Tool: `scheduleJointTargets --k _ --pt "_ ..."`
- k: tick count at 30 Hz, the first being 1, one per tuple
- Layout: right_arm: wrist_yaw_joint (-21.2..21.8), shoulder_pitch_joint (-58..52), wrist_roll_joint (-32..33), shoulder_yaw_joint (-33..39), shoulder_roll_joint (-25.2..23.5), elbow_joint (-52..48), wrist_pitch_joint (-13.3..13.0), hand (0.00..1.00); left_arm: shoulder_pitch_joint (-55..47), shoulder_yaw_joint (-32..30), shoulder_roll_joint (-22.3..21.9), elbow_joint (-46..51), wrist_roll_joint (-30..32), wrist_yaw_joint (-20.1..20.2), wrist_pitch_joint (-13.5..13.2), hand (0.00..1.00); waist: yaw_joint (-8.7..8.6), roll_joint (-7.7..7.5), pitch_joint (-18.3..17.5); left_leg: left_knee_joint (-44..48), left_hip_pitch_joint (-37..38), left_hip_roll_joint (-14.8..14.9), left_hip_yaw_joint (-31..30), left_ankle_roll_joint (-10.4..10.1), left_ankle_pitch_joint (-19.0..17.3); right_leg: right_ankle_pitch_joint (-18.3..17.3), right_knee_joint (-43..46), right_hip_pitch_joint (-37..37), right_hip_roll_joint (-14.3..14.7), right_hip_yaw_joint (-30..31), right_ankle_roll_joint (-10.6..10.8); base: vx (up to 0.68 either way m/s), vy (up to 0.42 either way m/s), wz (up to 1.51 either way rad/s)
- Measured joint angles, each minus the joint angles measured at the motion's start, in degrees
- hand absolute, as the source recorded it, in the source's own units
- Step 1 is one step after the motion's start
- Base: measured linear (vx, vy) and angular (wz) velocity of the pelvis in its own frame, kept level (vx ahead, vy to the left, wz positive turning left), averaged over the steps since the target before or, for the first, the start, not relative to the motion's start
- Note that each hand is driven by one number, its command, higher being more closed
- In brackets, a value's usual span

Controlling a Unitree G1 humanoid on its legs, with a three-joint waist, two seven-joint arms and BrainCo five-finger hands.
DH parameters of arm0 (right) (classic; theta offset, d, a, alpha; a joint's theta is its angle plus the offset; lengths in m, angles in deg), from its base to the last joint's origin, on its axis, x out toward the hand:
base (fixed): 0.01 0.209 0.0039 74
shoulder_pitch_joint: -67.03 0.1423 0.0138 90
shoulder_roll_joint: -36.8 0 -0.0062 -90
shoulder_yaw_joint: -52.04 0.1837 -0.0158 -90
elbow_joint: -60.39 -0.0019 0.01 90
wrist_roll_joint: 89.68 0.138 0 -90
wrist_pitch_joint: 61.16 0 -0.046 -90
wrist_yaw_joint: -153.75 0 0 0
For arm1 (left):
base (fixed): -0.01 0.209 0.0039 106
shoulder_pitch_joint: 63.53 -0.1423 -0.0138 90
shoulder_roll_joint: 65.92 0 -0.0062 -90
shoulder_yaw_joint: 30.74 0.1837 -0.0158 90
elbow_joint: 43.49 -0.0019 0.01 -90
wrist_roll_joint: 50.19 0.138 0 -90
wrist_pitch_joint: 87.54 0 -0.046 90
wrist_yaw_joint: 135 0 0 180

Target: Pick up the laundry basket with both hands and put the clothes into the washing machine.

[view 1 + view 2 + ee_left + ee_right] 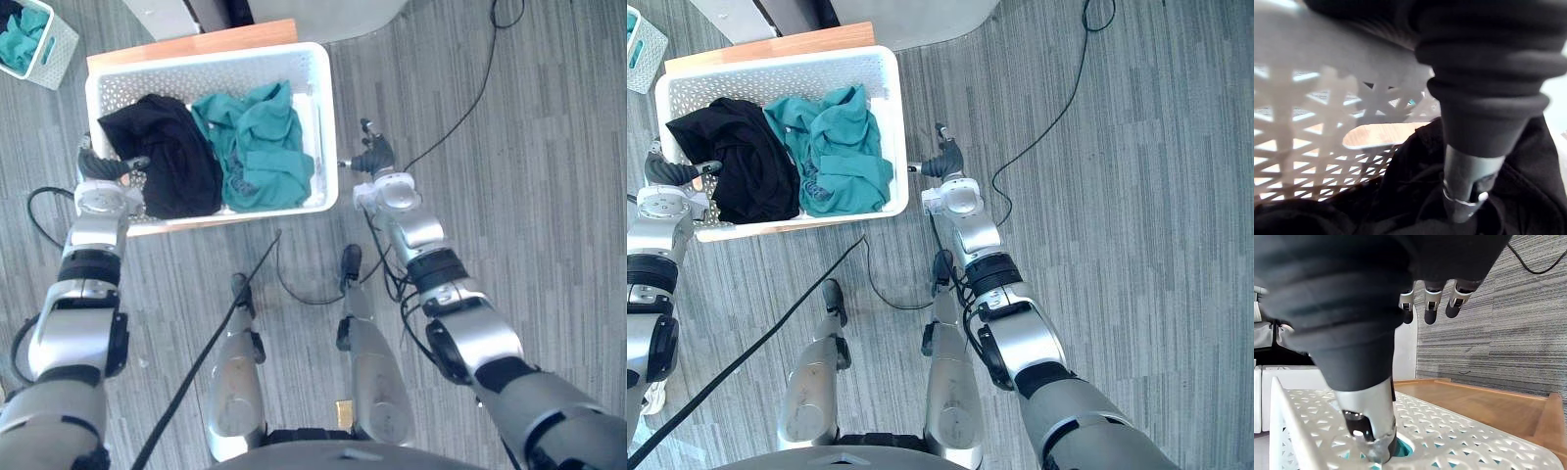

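Seen from above, a white lattice laundry basket [196, 70] sits on a low wooden board [196, 44] on grey carpet [509, 196], straight in front of the robot. It holds a black garment [171, 157] towards the robot's left and a teal garment [260, 147] towards its right. The left hand [101, 166] is at the basket's left end. Its thumb [1466, 181] reaches inside over the rim and touches the black cloth, but its fingers are hidden by the wall, so whether they grip cannot be told. The right hand [377, 155] is just beside the basket's right end. Its thumb [1369, 416] points at an opening in the wall where teal cloth shows through, and its fingers [1432, 301] hang loose and slightly spread in the air, holding nothing. The step in hand appears to be securing a two-handed hold, and the basket is not yet lifted. To do it well, both hands likely need to close on the rim level with each other. No cloth should be pinched under either thumb, and both arms should rise together so the basket stays flat.
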Motion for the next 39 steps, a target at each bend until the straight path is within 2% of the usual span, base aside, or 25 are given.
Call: scheduleJointTargets --k 4,8,11,16,25,39 --pt "-0.28 2.36 -1.31 3.73 1.29 0.89 0.94 0.00 -0.13 -0.03 -0.83 0.66 0.00 0.03 0.25 0.00 0.04 -0.02 -0.01 -0.04 0.09 -0.01 0.01 0.02 0.24 0.33 0.08 0.04 -0.01 0.12 0.45 0.00 0.000 0.00" --pt "-1.23 5.29 -1.12 5.12 4.39 1.59 0.99 0.00 -0.43 -0.21 -1.34 0.87 0.00 0.06 0.27 0.00 -0.02 -0.04 -0.05 -0.04 0.23 0.04 0.02 -0.01 0.42 0.47 0.09 0.16 0.04 0.27 0.61 0.00 0.000 0.00" --pt "-2.61 6.59 -0.79 6.10 4.95 1.47 0.98 0.00 -1.38 -1.00 -1.64 1.57 -0.01 0.04 0.28 0.00 -0.20 -0.05 -0.07 -0.04 0.39 0.10 0.16 -0.05 0.44 0.54 0.09 0.17 0.16 0.49 0.55 -0.03 0.030 -0.04" --pt "-4.30 6.58 -0.23 5.98 4.51 0.94 0.98 0.00 -1.55 -2.26 -2.59 1.75 -0.02 -0.18 0.28 0.00 -0.03 -0.04 -0.07 -0.05 0.50 0.17 0.29 -0.08 0.46 0.58 0.09 0.17 0.26 0.71 0.50 -0.01 0.023 -0.02" --pt "-4.37 6.28 -0.61 5.35 0.30 -1.53 0.99 0.00 -1.98 -2.25 -3.65 3.33 -0.06 -1.24 0.38 0.00 0.26 -0.02 -0.08 -0.08 0.11 0.17 -0.11 -0.13 0.63 0.58 0.07 0.06 0.23 0.36 0.50 -0.01 0.024 0.02" --pt "-4.32 5.30 -1.52 3.23 -2.27 -0.74 0.98 0.00 -1.95 -2.01 -4.66 3.94 -0.08 -1.53 0.36 0.00 0.77 -0.03 -0.08 -0.32 -0.86 0.47 -1.55 -0.26 1.25 0.55 0.03 -0.07 0.35 -0.13 0.54 -0.01 0.021 0.04"
